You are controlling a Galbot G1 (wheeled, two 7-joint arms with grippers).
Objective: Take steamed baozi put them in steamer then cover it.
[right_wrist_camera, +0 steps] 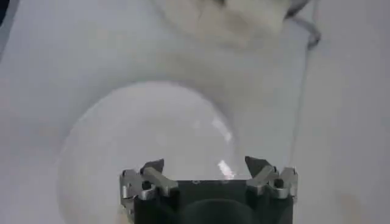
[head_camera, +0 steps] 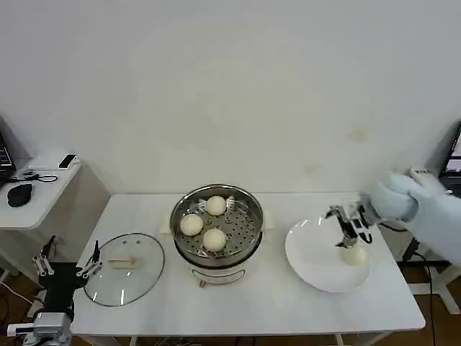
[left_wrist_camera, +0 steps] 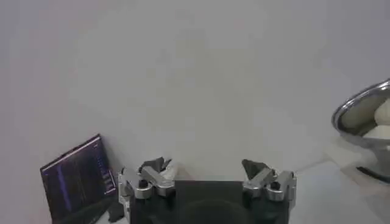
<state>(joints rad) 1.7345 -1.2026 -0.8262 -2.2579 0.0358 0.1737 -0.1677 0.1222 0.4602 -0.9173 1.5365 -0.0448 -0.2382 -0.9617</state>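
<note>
The steel steamer [head_camera: 247, 229] stands at the table's middle with three cream baozi [head_camera: 215, 238] on its perforated tray. A fourth baozi [head_camera: 354, 254] lies on the white plate [head_camera: 314, 263] to the right. My right gripper [head_camera: 350, 241] moves open well above the plate, and in the right wrist view its open gripper [right_wrist_camera: 204, 165] has only the plate [right_wrist_camera: 122, 134] beyond it. The glass cover [head_camera: 144, 277] with its cream handle lies flat on the table left of the steamer. My left gripper [head_camera: 68, 261] waits open at the table's left edge, beside the cover.
A lower side table [head_camera: 43, 189] at the left carries a black mouse [head_camera: 19, 193], a cable and a white box. In the left wrist view the steamer's rim [left_wrist_camera: 359, 115] shows at one side and a lit laptop screen [left_wrist_camera: 76, 179] at the other. Cables hang off the table's right end.
</note>
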